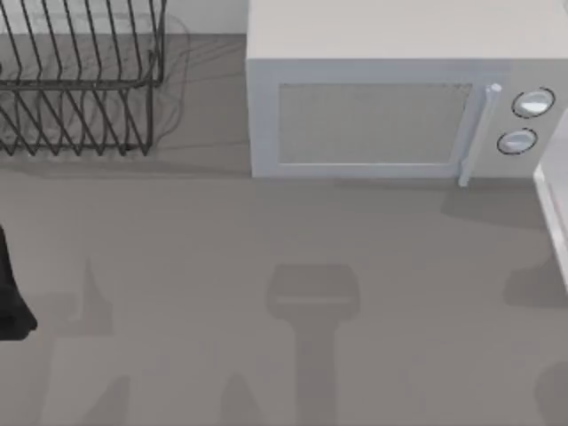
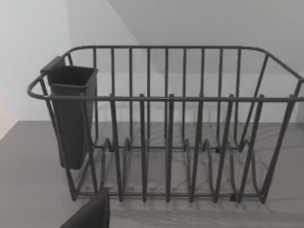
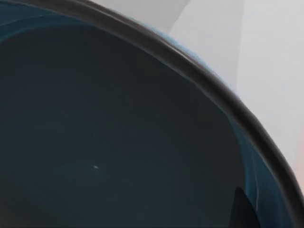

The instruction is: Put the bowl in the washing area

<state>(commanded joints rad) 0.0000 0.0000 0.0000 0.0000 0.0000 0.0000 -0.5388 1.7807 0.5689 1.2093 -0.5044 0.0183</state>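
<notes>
Seen from above: a grey counter (image 1: 266,240) with a white microwave (image 1: 390,98) standing at the far side, right of centre, door shut, vertical handle (image 1: 475,133) near its right edge, two round knobs (image 1: 531,104) stacked just right of the handle. Far left, a dark wire dish rack (image 1: 80,80), well apart from the microwave. At the left edge, nearer, a black part of the left arm (image 1: 11,302). At the right edge, a white edge of something on the counter. Soft shadows across the near counter.
</notes>
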